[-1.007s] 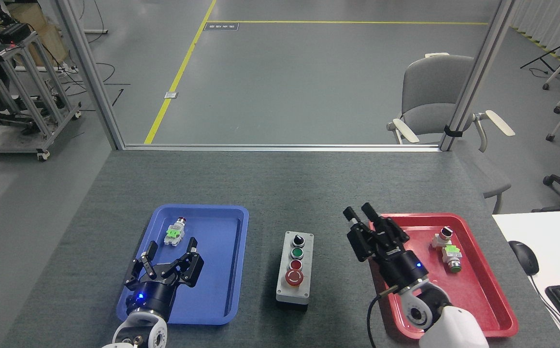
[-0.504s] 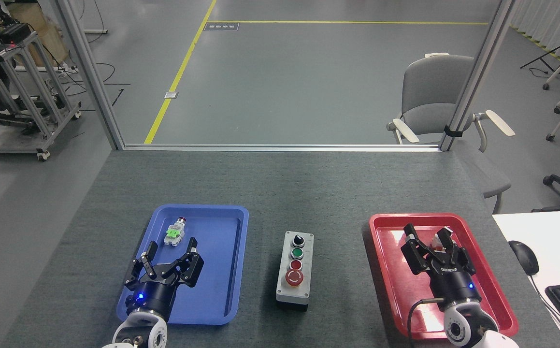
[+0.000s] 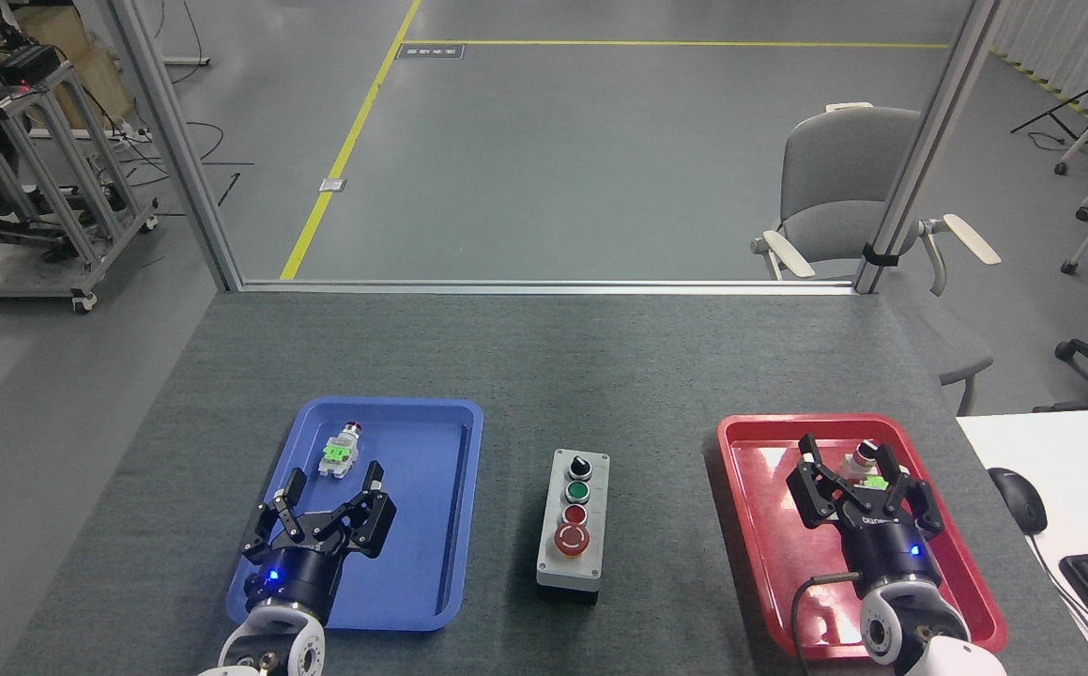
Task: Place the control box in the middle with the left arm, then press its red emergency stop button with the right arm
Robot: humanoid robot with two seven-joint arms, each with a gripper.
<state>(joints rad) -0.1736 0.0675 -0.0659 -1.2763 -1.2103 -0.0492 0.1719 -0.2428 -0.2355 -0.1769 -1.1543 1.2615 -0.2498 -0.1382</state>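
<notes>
Light-grey and black-based, the control box [image 3: 573, 525] is standing in the lower centre of the frame on the bare dark-grey felt tabletop [image 3: 544, 366], lengthwise toward the camera, with four controls in a row; the red emergency stop button [image 3: 572, 539] is sitting nearest the bottom edge. Open felt is lying on both long sides of the box, and a wide bare stretch is running above it toward the table's far edge. One blue tray [image 3: 431, 526] is lying to the box's left and one red tray [image 3: 769, 535] to its right, each well apart from it. The left gripper [image 3: 331, 483] is hovering over the blue tray in the lower left, fingers spread and grasping nothing. One small switch part [image 3: 341, 452] is lying just above it. The right gripper [image 3: 850, 453] is hovering over the red tray in the lower right, fingers spread around nothing, partly covering the switch parts [image 3: 866, 462] there, so their number is unclear.
</notes>
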